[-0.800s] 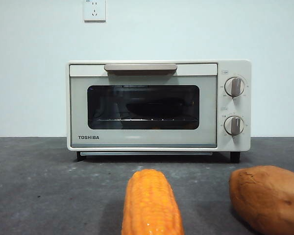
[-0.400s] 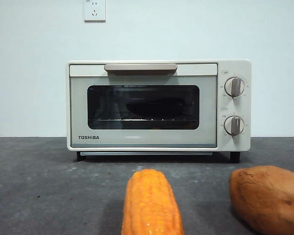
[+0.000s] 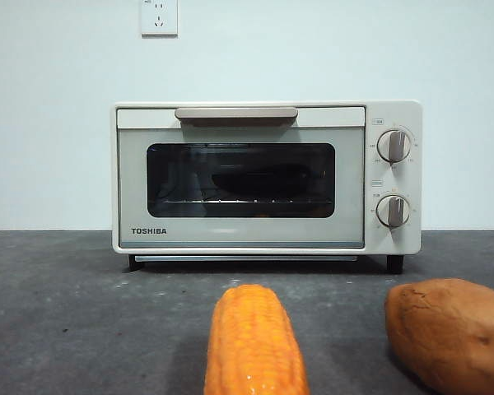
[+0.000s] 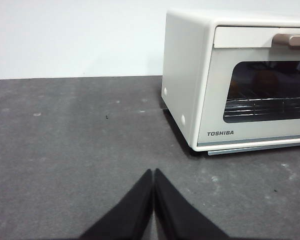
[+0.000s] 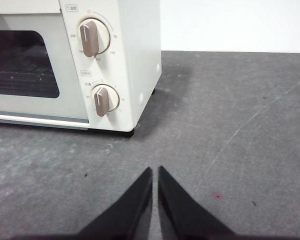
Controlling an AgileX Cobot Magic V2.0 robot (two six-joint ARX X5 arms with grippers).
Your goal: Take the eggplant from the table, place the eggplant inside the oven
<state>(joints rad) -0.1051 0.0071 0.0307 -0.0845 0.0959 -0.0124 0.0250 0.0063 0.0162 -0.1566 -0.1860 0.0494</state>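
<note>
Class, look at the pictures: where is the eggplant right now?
In the front view, the eggplant lies inside the oven, on the wire rack behind the shut glass door, beyond the corn and sweet potato.

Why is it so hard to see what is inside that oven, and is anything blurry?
Front view: the oven has dark glass, so the eggplant inside shows only as a dim shape; the corn cob and sweet potato look slightly soft up close. Left wrist view: pale reflections cross the glass. Right wrist view: the oven casts a soft shadow on the table.
</note>
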